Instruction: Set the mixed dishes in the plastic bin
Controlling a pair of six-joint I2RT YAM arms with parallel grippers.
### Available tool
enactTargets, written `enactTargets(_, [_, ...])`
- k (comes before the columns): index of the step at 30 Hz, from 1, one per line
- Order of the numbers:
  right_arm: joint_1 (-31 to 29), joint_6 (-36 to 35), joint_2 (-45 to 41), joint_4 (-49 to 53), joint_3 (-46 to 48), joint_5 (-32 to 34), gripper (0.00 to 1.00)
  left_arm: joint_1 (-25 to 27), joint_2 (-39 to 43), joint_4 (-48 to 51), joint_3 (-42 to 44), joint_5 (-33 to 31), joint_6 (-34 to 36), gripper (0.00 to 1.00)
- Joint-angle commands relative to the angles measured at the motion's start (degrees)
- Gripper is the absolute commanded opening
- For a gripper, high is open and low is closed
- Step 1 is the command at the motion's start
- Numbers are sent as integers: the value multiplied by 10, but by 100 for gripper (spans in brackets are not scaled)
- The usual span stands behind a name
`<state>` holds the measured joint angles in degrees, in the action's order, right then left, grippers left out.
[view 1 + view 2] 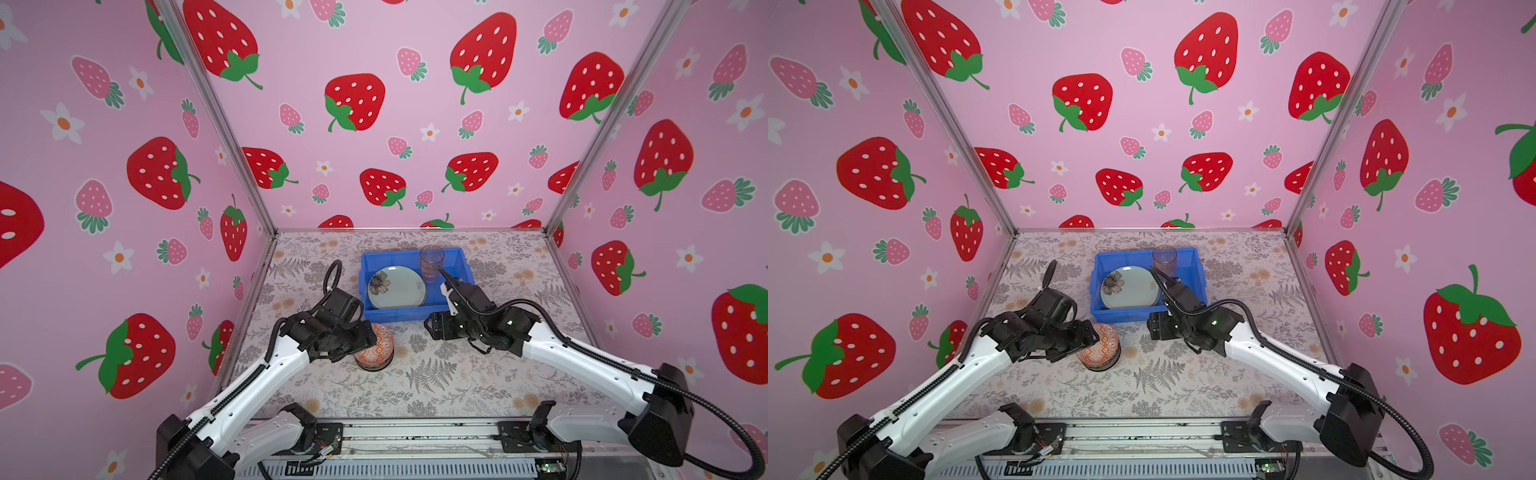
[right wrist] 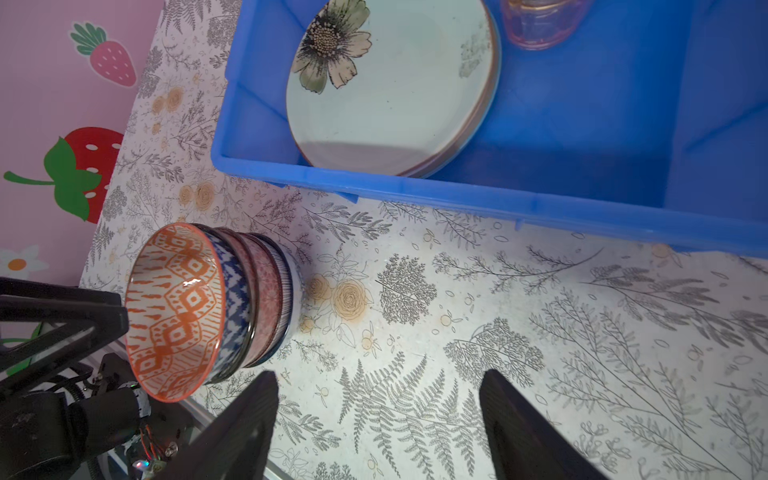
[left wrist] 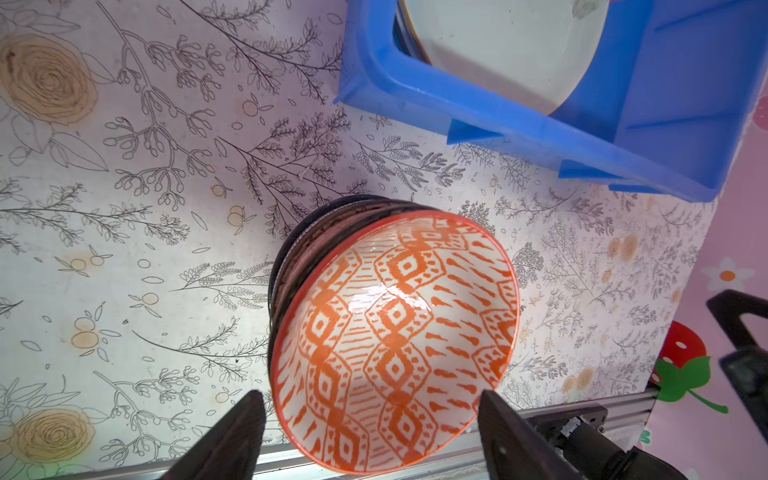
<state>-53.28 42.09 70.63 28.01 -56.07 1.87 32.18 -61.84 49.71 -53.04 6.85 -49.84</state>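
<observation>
Right wrist view alone resolves blue bowl [image 2: 235, 299] and pink bowl [image 2: 266, 291] nested under orange bowl [image 2: 174, 311]; left fingers [image 3: 232, 440] flank it — grip cannot be told — right fingers [image 2: 523, 428] spread wide over table [image 2: 457, 311].

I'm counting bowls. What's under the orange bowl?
Under the orange bowl sit a blue-and-white bowl, a pink bowl, then a striped bowl. Their insides are covered.

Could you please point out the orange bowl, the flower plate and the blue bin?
orange bowl [image 3: 395, 340]: left wrist view, patterned inside.
flower plate [image 2: 395, 104]: right wrist view, pale middle.
blue bin [image 1: 399, 314]: in a top view, near outer wall.
</observation>
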Motion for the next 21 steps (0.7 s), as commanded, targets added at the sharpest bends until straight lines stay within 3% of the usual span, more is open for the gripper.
enactTargets(1, [13, -1, -27, 2, 17, -12, 79, 7, -10, -12, -20, -18, -13, 83])
enactTargets(9, [17, -2, -26, -8, 32, -29, 79, 24, -39, -27, -39, -18, -15, 83])
enactTargets(21, [-5, -8, 33, -52, 5, -67, 78, 26, -18, -16, -44, -26, -19, 83])
